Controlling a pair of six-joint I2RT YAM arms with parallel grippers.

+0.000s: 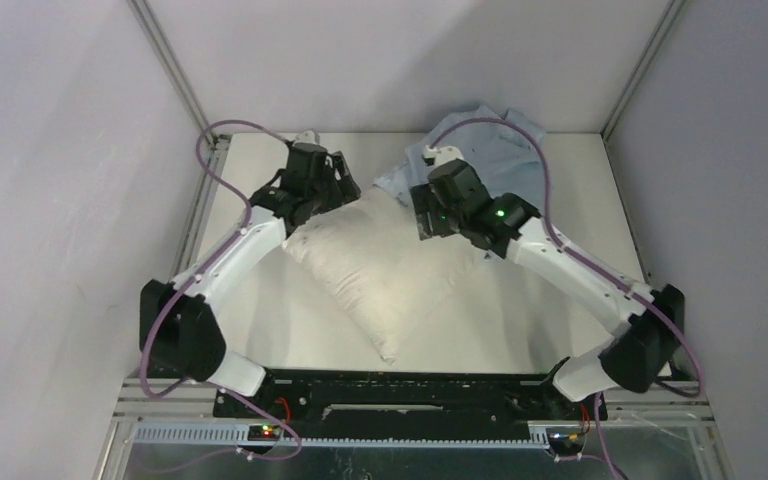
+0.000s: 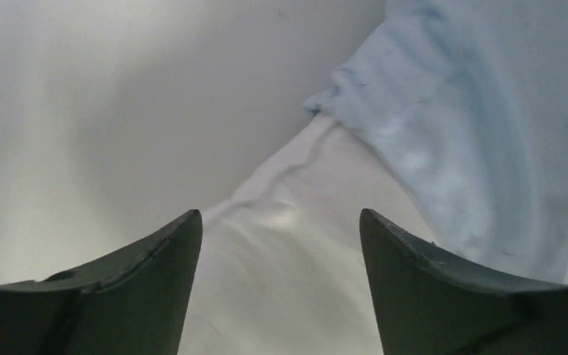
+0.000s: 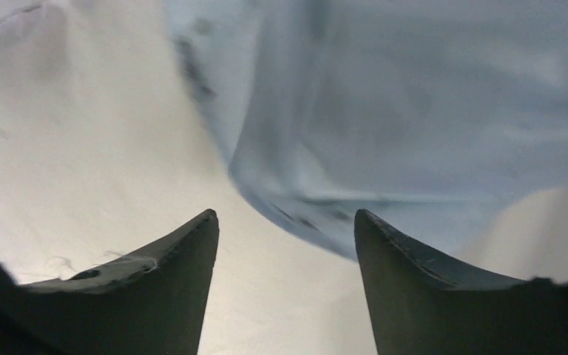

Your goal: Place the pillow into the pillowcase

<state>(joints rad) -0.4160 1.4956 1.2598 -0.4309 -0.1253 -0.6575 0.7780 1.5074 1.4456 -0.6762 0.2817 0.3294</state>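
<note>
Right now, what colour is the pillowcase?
Light blue pillowcase, clearest in the left wrist view.

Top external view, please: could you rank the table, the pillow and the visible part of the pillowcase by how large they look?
1. table, largest
2. pillow
3. pillowcase, smallest as seen; the right arm and the pillow cover part of it

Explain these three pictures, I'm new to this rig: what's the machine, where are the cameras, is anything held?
Two white robot arms are bolted at the near edge of a table. The wide picture looks down from above and behind them. The other two come from wrist cameras; the dark wedges are each gripper's own fingers. A plump white pillow lies on the table, its far corner at the crumpled light blue pillowcase. The left gripper and right gripper both stand open over the fabric, holding nothing.
</note>
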